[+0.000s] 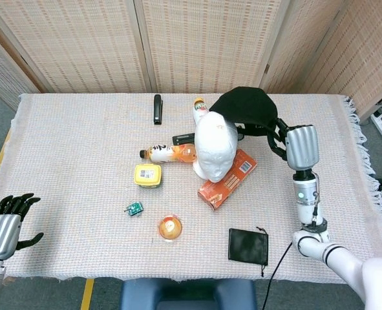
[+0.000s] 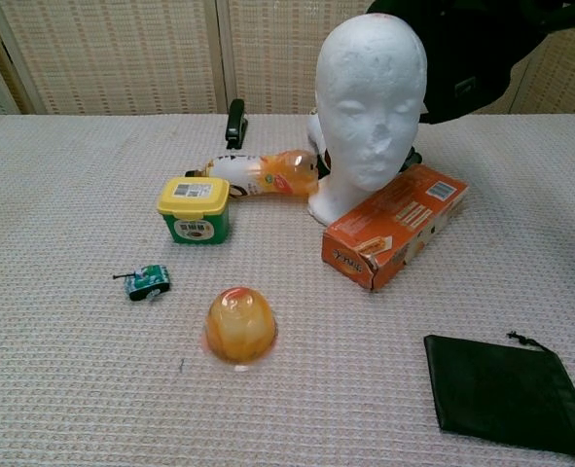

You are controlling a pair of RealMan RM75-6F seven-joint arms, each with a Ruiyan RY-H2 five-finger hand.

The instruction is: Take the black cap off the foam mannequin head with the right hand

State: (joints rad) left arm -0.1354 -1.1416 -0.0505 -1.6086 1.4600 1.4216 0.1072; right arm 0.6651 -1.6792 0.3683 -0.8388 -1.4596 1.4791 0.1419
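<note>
Black cap [image 1: 245, 105] hangs gripped in the right robot hand [image 1: 287, 139], lifted clear of the foam mannequin head [image 1: 215, 143], which stands bare just to that hand's left. An orange carton [image 1: 227, 187] leans against the head's base, nearer the robot than the hand. Left robot hand [image 1: 4, 223] hovers far off at the worktop [image 1: 74, 161] edge, fingers spread, holding nothing

The foam mannequin head [image 2: 370, 107] stood bare on the bench [image 2: 63, 389], touching an orange box [image 2: 394, 226]. The black cap [image 2: 467, 53] hung behind it, to its upper right.
</note>
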